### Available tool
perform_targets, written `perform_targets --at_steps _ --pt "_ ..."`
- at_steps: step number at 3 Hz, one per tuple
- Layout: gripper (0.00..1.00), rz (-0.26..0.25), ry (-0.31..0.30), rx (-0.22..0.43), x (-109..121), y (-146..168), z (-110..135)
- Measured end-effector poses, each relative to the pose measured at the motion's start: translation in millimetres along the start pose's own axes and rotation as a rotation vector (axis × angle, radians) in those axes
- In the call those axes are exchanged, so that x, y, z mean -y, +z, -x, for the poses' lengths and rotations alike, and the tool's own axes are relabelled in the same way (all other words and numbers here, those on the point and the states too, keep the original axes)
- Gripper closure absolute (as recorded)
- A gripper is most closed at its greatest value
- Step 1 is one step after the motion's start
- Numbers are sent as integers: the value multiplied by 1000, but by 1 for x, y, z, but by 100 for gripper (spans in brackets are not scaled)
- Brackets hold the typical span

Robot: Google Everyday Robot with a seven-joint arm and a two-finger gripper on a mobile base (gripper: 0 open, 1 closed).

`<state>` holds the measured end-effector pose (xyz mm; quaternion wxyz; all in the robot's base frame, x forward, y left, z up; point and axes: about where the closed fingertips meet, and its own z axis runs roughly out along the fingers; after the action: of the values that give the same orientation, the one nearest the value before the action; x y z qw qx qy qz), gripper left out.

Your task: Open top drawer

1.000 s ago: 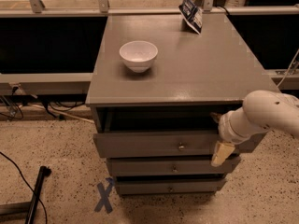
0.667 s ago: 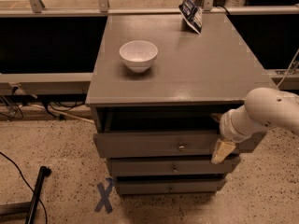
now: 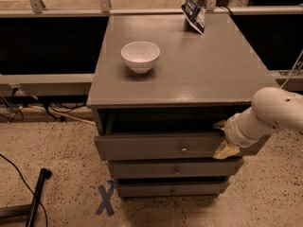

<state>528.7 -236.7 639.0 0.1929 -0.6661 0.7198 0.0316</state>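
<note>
Top drawer (image 3: 151, 147) sits right under the desk (image 3: 203, 74) top. It is the uppermost of 3 grey fronts, w/ a small round metal knob (image 3: 183, 149) at centre. It stands partway out, front proud of the 2 lower drawers (image 3: 175, 169), w/ a dark gap above it.

Gripper (image 3: 222, 137) is at the drawer's right end, on a white arm (image 3: 270, 115) coming in from the right. Tan fingers (image 3: 226, 150) are partly spread and straddle the front panel: one tip behind the top edge in the gap, the other on the outer face. They are not yet clamped on the panel.

On the desk: white bowl (image 3: 140, 56) towards the left, and a dark blue & white packet (image 3: 194, 14) at the back right, well apart. On the floor: blue tape X (image 3: 105, 200) near the bottom-left corner of the unit, and a black pole (image 3: 37, 197) further left.
</note>
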Motion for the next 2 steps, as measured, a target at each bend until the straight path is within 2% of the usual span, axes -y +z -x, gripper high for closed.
perform_targets --at_steps 1,2 --pt "33 64 -18 16 -28 -15 3" --pt "33 109 -39 21 -65 -53 9"
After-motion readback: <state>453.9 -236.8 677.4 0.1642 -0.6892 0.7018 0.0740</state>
